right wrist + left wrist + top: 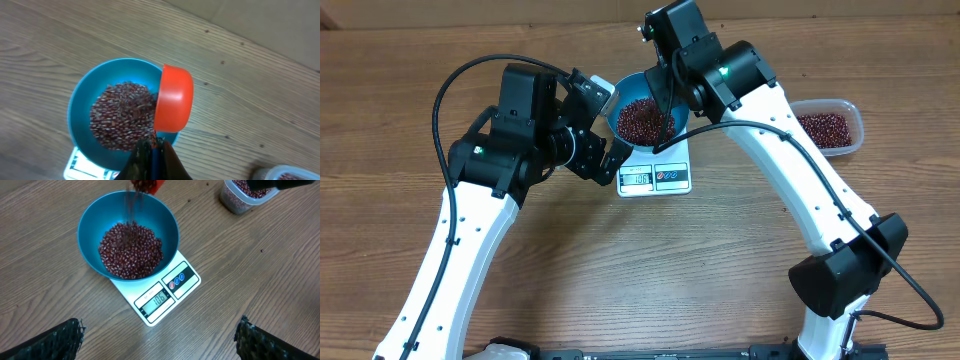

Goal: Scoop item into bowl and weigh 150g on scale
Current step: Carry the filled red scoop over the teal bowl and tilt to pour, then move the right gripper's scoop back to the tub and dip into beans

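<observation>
Right gripper (151, 144): jaws are pinching shut on the handle of an orange scoop (173, 100), which is tipping mouth-down with its handle running back toward the wrist. Beans (120, 117) are spilling straight down into the blue bowl (79, 97), which is sitting on the scale (186, 286); the display is reading 106, short of target. Left gripper (160, 342): hanging wide open, holding nothing, just left of the scale. Clear tub (830, 128): lying well right of the scale, so the right arm is standing nearer for a refill.
</observation>
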